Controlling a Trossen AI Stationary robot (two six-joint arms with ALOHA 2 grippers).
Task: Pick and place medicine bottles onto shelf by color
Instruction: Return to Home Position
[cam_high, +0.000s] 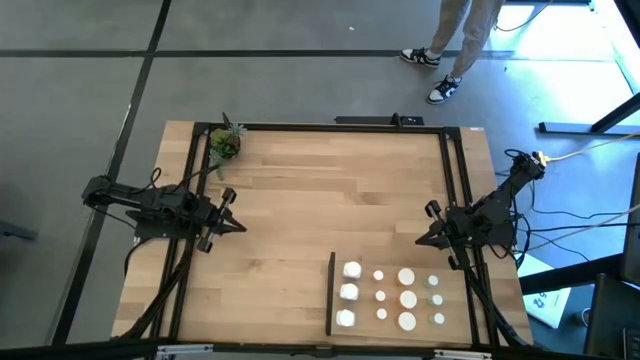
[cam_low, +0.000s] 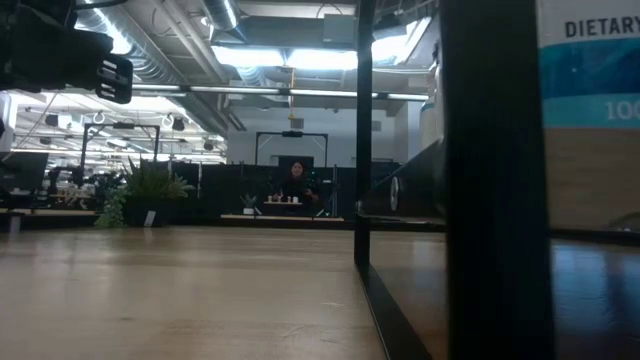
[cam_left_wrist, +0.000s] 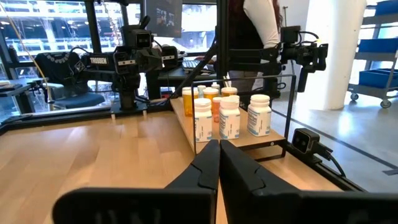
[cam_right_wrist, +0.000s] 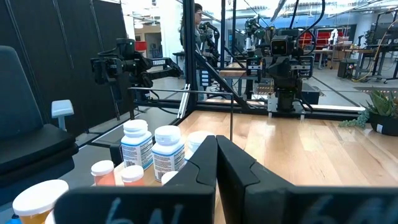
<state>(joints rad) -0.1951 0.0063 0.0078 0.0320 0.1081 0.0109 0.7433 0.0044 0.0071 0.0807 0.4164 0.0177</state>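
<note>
All 12 small round medicine bottles (cam_high: 406, 298) stand in 4 rows of 3 on the flat light-wood shelf (cam_high: 364, 282), and none stands off it, so sorting looks finished. The left hand (cam_high: 238, 225), well apart from the shelf, and the right hand (cam_high: 420, 238), near its far edge, are both clenched and empty.

Left arm (cam_high: 150, 203) recorded folded low on its own side, forearm laid out inward. Left gripper (cam_high: 238, 225) aimed at the middle and slightly toward the near edge. Its fingers (cam_left_wrist: 202, 171) are seen pressed together, no gap, nothing held.

Right arm (cam_high: 490, 210) recorded in a mirrored pose on the opposite side, elbow bent outward. Right gripper (cam_high: 420, 240) aimed inward, facing the left one, well apart from it. Finger pair (cam_right_wrist: 202, 165) likewise closed flat together, empty.
</note>
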